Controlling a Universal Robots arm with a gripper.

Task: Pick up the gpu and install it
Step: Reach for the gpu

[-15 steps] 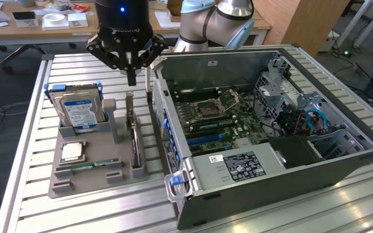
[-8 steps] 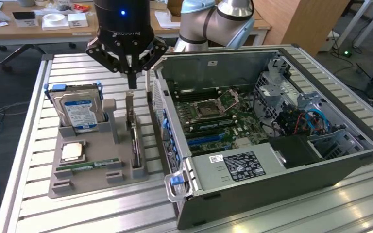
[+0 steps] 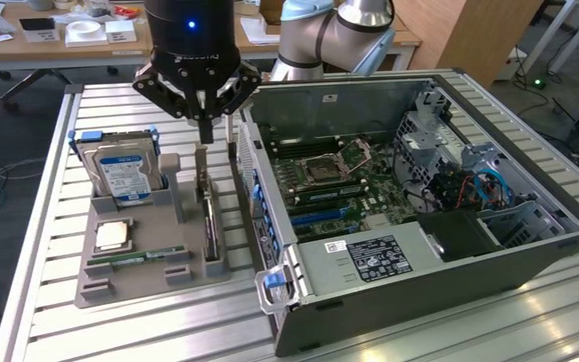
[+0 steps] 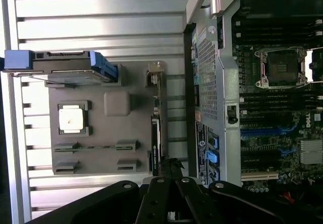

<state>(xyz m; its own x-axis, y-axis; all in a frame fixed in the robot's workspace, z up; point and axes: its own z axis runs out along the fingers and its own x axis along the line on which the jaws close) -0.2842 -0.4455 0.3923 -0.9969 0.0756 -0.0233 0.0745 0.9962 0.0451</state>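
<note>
Gripper [image 3: 206,137] fingers pinched shut, tips just over upper edge of gpu [image 3: 209,219]; contact unclear. Gpu stands edge-on in slot of gray holder tray [image 3: 163,234], between hard drive [image 3: 124,177] and open computer case [image 3: 320,105].

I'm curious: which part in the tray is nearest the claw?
The gpu, the thin dark card on edge under the gripper; the hard drive sits farther off.

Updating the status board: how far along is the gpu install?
Done: nothing seated; the gpu stands in its tray. In hand: end effector shut right at the gpu's top edge; a firm grip isn't clear. Left: lifting it out and seating it in the case, whose blue slots sit empty.
</note>
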